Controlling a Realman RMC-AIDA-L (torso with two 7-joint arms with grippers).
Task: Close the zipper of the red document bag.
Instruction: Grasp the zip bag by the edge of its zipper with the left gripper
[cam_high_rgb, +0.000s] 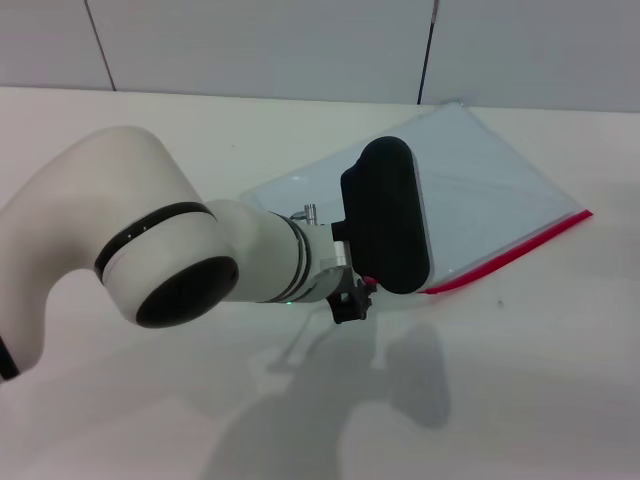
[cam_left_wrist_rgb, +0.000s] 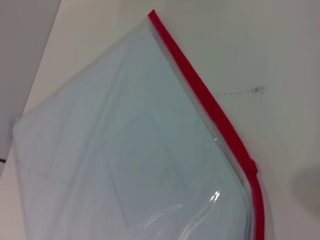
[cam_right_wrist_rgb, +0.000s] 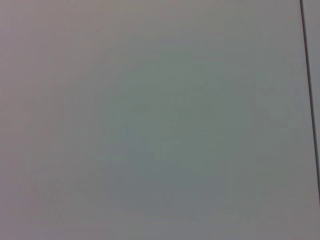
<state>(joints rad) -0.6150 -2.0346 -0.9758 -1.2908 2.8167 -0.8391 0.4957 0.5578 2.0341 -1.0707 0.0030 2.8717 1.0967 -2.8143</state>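
Note:
The red document bag (cam_high_rgb: 490, 190) lies flat on the white table at the right of centre, a clear pale-blue pouch. Its zipper (cam_high_rgb: 520, 250) is a thin red strip along the near edge. My left arm reaches across from the left, and its black left gripper (cam_high_rgb: 355, 295) sits over the bag's near left corner, at the zipper's left end, hiding that end. In the left wrist view the bag (cam_left_wrist_rgb: 125, 150) fills the picture and the zipper (cam_left_wrist_rgb: 210, 105) runs along its edge, with a small red bump (cam_left_wrist_rgb: 250, 165) on the strip. The right gripper is out of view.
A grey panelled wall (cam_high_rgb: 300, 45) stands behind the table's far edge. The white tabletop (cam_high_rgb: 520, 390) stretches in front of the bag. The right wrist view shows only a plain grey wall (cam_right_wrist_rgb: 150, 120).

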